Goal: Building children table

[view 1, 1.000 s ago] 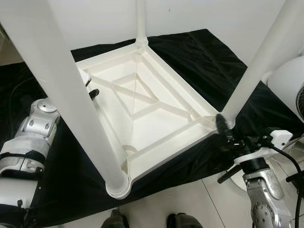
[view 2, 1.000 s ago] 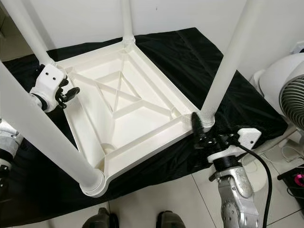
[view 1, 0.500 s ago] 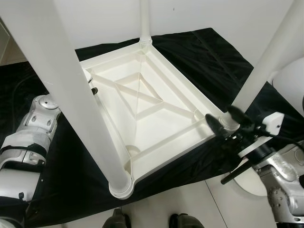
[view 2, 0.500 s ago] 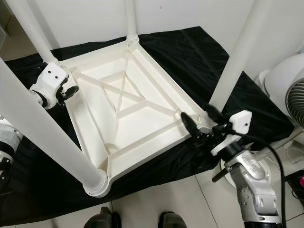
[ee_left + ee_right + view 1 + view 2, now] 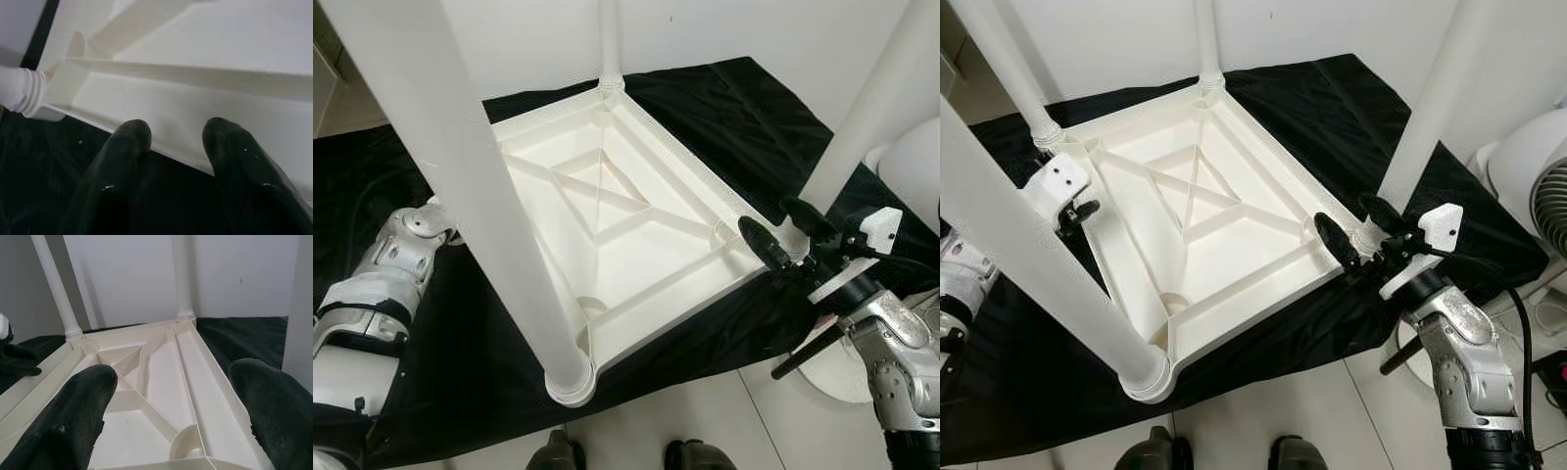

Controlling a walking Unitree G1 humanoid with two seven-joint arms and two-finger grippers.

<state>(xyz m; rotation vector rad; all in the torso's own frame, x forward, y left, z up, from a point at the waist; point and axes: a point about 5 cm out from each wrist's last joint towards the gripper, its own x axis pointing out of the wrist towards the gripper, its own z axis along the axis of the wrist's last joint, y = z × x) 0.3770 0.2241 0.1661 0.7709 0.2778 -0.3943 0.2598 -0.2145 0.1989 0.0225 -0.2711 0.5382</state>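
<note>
A white plastic children's table lies upside down on a black cloth, its four legs pointing up. The near left leg rises close to my head, and the right leg stands at the near right corner. My right gripper is open at that corner, one finger on each side of the table's rim and neither touching it; its wrist view looks across the ribbed underside. My left gripper sits at the left rim near the far left leg, open, with its fingertips just short of the rim.
The black cloth covers the floor under the table and ends at pale tiles near my feet. A white fan and a black cable stand close at the right. A white wall runs behind.
My right gripper's fingers have spread apart at the right corner, and its wrist has turned. The left gripper stays at the left rim. The camera has shifted a little.
</note>
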